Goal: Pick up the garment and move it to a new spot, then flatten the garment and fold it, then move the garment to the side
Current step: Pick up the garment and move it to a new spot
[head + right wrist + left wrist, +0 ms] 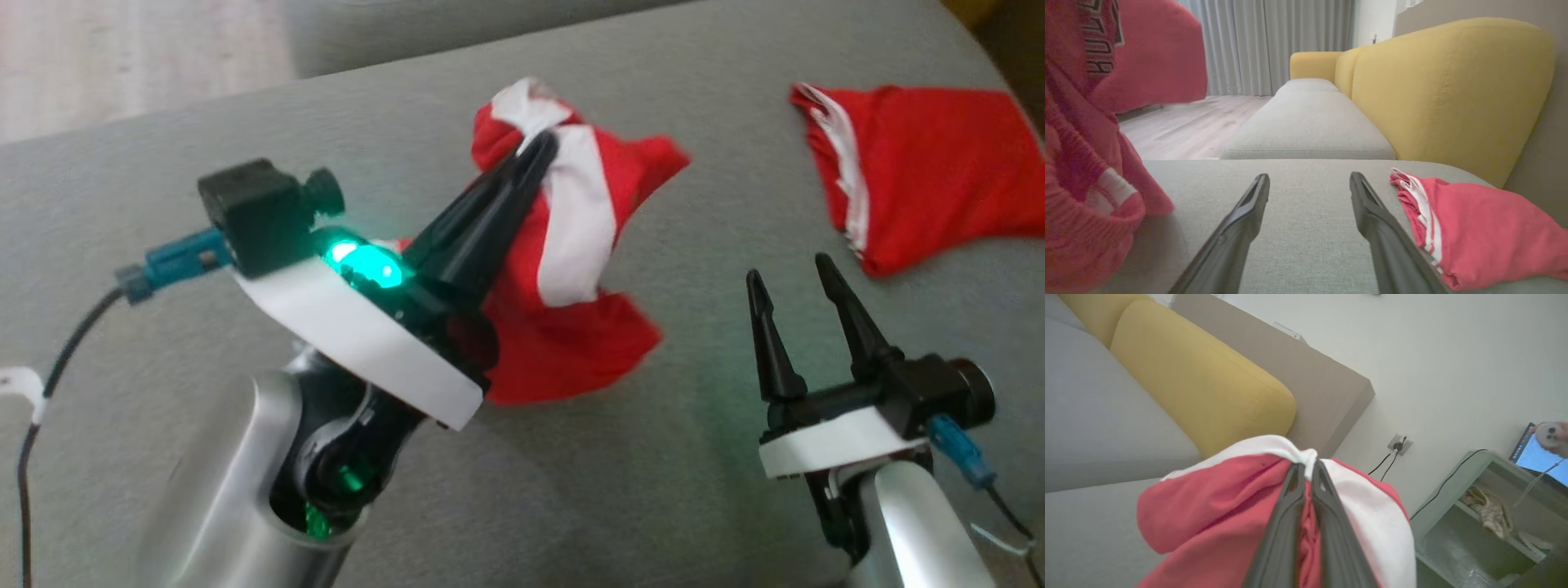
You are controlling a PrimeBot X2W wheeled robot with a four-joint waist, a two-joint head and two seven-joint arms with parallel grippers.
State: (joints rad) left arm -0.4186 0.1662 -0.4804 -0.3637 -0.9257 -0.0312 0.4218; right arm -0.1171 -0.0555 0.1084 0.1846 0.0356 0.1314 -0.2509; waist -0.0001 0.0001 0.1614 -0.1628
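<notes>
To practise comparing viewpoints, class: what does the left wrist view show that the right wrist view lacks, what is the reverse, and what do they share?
Left wrist view: the left gripper shut on the red-and-white garment, a wall socket with cables, a green-tinted cabinet and a lit screen.
Right wrist view: the open right gripper, a second red garment lying flat, grey curtains and wooden floor.
Shared: the held garment, the yellow backrest and the grey sofa seat.
</notes>
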